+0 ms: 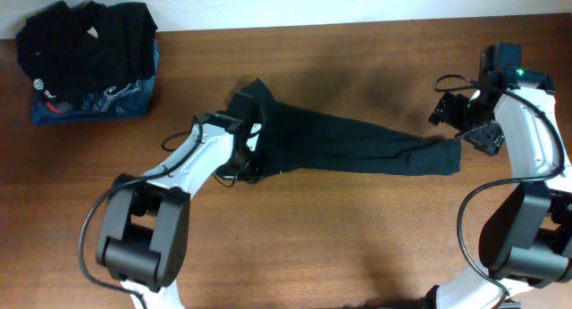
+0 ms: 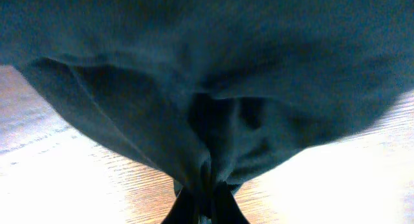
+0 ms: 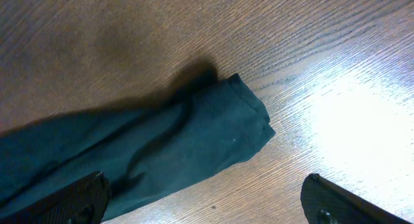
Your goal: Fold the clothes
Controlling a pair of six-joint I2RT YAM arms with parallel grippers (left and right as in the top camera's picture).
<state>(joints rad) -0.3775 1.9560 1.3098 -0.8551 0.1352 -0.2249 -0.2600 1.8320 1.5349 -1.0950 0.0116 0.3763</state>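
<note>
The left gripper (image 2: 206, 201) is pinched shut on a bunched fold of the black shirt (image 1: 349, 146). In the left wrist view the cloth gathers into the closed fingers (image 2: 184, 208) and fans out above them, lifted off the wood. Seen from overhead, the left gripper (image 1: 243, 153) bites the wide, thick end of the shirt, where the fabric is heaped and folded over itself.

From the left gripper the shirt stretches away as one long band across the table (image 1: 357, 246) toward the other arm, its long axis running nearly straight across with the far end dropping slightly toward the arm bases. It narrows as it leaves the left gripper and ends in a blunt, squared tip.

At that far end, well apart from the left gripper, the right gripper (image 1: 463, 123) hangs with its jaws spread wide and nothing between them. In the right wrist view the tip of the shirt (image 3: 213, 140) lies flat on the wood between and ahead of the two parted fingers (image 3: 74, 198).

On the opposite side of the left gripper, off in the table's corner, a black ribbed top (image 1: 89, 32) sits on a folded blue one (image 1: 98, 104).
</note>
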